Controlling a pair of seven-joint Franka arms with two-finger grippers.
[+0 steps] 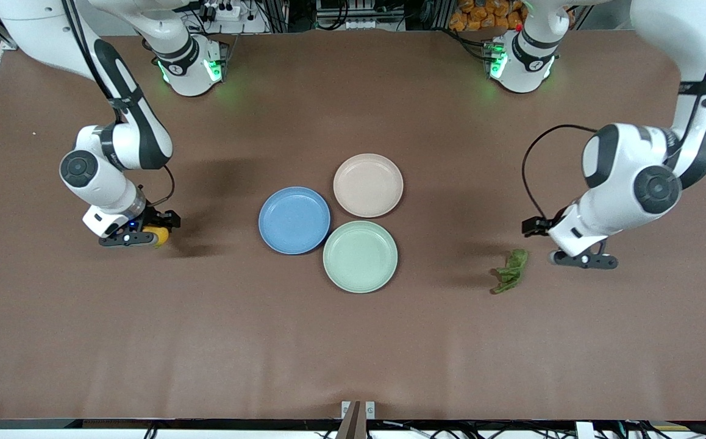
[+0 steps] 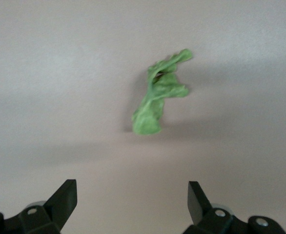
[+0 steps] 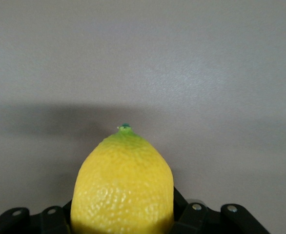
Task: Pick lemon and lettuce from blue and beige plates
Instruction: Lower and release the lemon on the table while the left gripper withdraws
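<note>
A pebbled yellow lemon [image 3: 122, 185] is held clamped between the fingers of the right gripper [image 1: 146, 236], low over the brown bench [image 1: 353, 341] toward the right arm's end, well apart from the three round plates at the bench's middle. The crumpled green lettuce leaf [image 1: 510, 271] lies loose on the bench surface toward the left arm's end, just beside the left gripper [image 1: 584, 260], whose fingers are spread wide with nothing between them. The round blue plate [image 1: 294, 220] and the round beige plate [image 1: 368, 185] are both bare, as is the pale green plate [image 1: 360, 256] nearest the front edge, so the removal appears largely done — only the lemon's release seems outstanding. Several risks are judged from here. The lemon is rounded and may roll once let go; if it is released from a height rather than set down, it could be carried toward the bench's edge or back toward the plates. The grip is seen only at the fruit's lower flanks in the right wrist view, so a slip during any sideways motion cannot be ruled out. The lettuce is light and limp — a close pass by the open left fingers could snag it and drag it across the bench.
</note>
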